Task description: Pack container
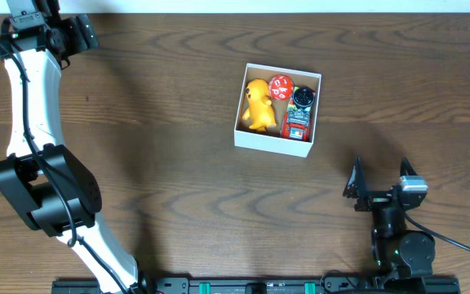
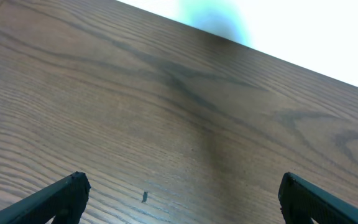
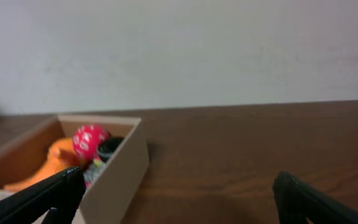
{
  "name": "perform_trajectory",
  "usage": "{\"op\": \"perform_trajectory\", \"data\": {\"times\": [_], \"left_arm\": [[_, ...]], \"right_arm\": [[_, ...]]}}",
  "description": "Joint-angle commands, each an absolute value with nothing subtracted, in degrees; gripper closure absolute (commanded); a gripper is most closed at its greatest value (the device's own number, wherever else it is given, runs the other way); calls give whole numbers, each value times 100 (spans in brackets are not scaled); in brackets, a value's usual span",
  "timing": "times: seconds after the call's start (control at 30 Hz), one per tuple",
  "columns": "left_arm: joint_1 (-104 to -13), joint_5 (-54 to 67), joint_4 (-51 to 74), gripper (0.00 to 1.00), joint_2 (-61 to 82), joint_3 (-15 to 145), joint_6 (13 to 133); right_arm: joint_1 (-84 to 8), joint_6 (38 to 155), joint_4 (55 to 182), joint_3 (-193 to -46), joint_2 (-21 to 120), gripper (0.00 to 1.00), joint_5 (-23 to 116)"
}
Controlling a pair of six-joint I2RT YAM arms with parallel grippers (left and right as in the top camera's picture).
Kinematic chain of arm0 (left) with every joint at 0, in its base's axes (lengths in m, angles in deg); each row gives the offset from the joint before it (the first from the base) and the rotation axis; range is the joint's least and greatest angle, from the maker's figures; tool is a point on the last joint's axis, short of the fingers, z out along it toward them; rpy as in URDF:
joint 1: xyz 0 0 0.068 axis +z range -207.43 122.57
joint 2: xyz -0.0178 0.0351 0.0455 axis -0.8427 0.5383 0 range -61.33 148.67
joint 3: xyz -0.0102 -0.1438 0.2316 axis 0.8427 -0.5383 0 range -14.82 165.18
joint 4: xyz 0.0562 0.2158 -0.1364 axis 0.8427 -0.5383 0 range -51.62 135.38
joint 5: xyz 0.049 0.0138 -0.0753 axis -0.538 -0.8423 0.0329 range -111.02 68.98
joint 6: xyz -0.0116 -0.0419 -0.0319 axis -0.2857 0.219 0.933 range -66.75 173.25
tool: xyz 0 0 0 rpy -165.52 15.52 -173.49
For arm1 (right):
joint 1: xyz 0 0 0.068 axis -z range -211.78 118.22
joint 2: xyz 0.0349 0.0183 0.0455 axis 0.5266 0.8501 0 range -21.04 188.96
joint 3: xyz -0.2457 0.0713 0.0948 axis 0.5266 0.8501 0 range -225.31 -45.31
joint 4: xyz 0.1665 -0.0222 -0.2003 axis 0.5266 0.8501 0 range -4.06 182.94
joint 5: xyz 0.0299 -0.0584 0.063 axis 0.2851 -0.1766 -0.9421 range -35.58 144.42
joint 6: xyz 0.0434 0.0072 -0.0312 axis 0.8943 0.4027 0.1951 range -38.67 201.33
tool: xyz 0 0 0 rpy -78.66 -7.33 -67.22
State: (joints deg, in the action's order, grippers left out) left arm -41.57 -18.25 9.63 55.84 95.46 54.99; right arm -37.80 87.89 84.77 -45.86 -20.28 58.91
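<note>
You saw the container [image 1: 272, 143] sitting upright and open, slightly turned, right of centre and toward the far side. Its thin walls were white and its inside brown. It held a yellow toy [image 1: 257, 106], a red ball [image 1: 281, 86] and smaller dark pieces.

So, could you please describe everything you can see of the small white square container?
The small square open-top container has thin white walls and a brown cardboard inside. It sits upright, slightly rotated, on the dark wooden table, just right of centre. Inside lie a yellow figure toy, a red white-spotted ball, a round black item and a red-and-black item. Nothing else touches it.
</note>
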Motion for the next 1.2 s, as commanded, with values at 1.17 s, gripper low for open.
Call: {"op": "perform_trajectory", "data": {"times": [1.17], "left_arm": [[-4159, -1852, 961, 2, 5593, 9577, 5573]], "right_arm": [[-3645, 8274, 8975, -4562, -2061, 1, 5906]]}}
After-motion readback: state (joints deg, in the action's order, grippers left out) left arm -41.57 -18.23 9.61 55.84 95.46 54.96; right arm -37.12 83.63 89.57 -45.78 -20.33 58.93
